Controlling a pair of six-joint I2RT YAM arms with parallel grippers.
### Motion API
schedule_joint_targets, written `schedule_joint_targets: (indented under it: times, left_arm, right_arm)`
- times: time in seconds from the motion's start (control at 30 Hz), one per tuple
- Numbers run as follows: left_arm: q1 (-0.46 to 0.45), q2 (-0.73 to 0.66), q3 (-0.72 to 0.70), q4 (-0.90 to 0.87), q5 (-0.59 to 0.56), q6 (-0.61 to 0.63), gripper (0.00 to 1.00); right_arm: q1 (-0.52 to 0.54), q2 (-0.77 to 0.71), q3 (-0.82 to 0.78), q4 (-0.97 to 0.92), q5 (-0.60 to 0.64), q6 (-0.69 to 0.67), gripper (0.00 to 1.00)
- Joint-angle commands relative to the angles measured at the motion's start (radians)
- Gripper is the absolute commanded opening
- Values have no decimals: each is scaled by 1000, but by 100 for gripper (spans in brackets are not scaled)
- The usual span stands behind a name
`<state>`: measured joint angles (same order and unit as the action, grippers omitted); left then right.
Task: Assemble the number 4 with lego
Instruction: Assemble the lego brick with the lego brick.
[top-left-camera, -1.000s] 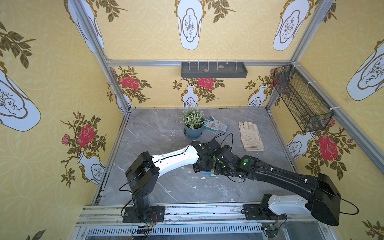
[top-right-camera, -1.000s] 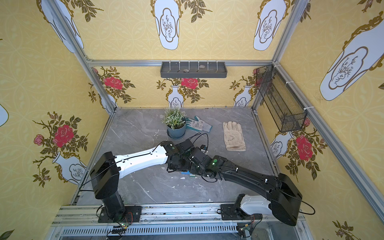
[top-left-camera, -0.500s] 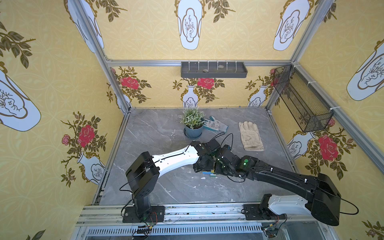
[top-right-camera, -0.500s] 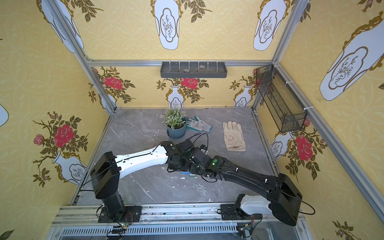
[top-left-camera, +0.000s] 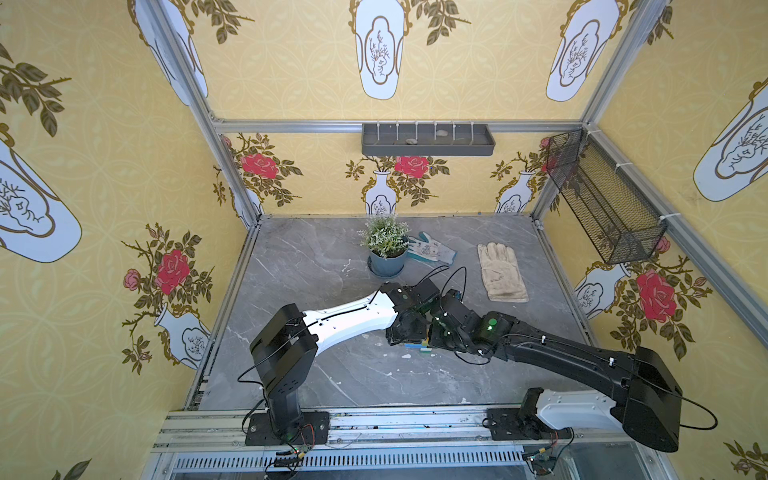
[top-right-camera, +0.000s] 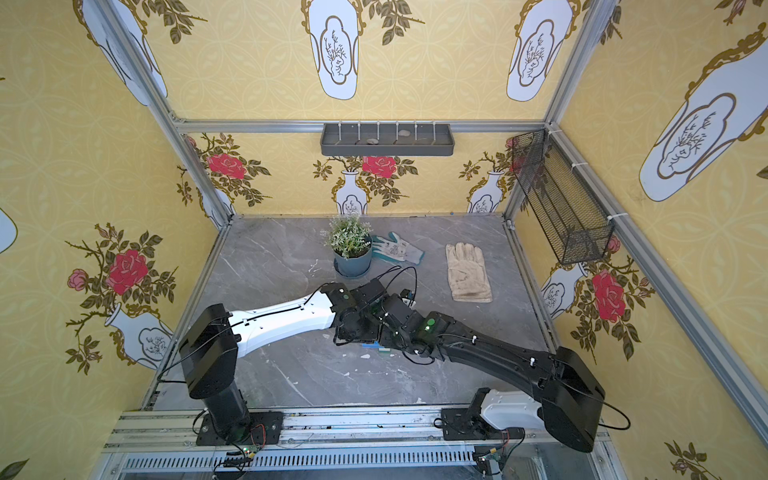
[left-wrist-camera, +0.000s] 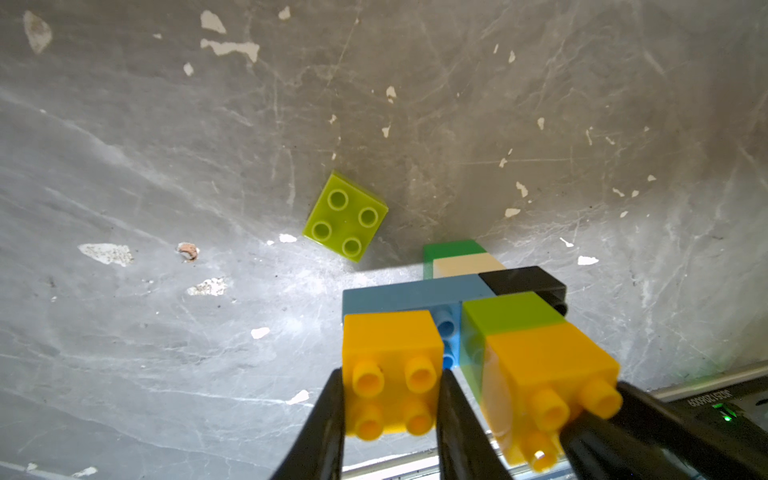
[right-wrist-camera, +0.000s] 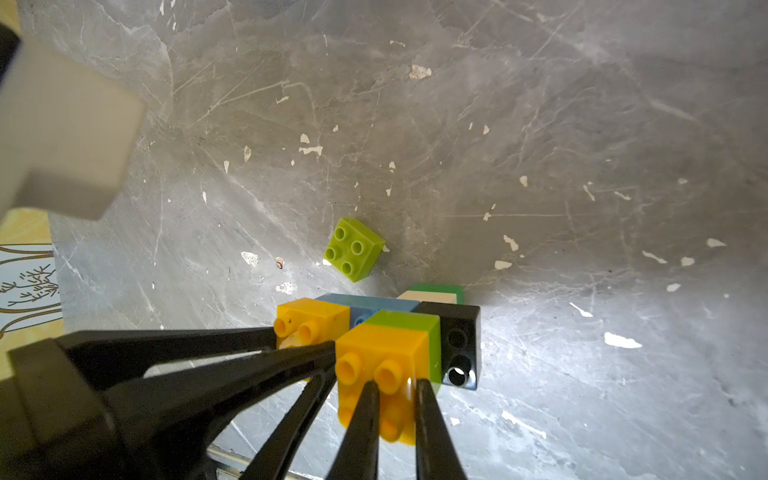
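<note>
At the left, the white-shelled left arm (top-left-camera: 353, 318) stretches over the grey bench (top-left-camera: 316, 266) to its middle. The left tool (left-wrist-camera: 390, 386) is closed part-way, its two black fingers (left-wrist-camera: 328, 415) pressed against opposite sides of the single yellow brick (left-wrist-camera: 390, 332) that makes the shorter prong of the number 4 (top-left-camera: 419, 348). That figure is held up off the bench under both wrists, toward the front rail, with its studs facing the wrist cameras. The blue crossbar (left-wrist-camera: 395, 295) carries both prongs, and the stem (left-wrist-camera: 465, 266) of black, white and green runs away from it. A loose lime brick (left-wrist-camera: 345, 216) sits studs-up on the bench near the green end of the stem, apart from it. Just beside the yellow brick stands the yellow-and-lime prong (left-wrist-camera: 540, 353). The right tool (right-wrist-camera: 395, 386) is closed tight, pinching the studs of that prong's yellow top. The black right arm (top-left-camera: 561, 353) runs off to the right. Farther back lie a potted plant (top-left-camera: 386, 249), a blue-grey glove (top-left-camera: 430, 249) and a beige glove (top-left-camera: 500, 272)
</note>
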<state>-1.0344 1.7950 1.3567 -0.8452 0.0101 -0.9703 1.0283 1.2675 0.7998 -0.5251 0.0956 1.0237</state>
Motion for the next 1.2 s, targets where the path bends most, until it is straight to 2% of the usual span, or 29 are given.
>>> schedule_joint_targets:
  times: [0.0, 0.5, 1.17]
  left_arm:
    - [-1, 26, -4, -9, 16, -5, 26]
    - [6, 27, -19, 17, 44, -17, 31]
    - [11, -13, -44, 15, 59, -20, 25]
  right_arm:
    - [-2, 23, -25, -210, -5, 0, 8]
    - [-11, 16, -30, -214, -6, -5, 8]
    - [-13, 18, -41, -206, -11, -3, 7]
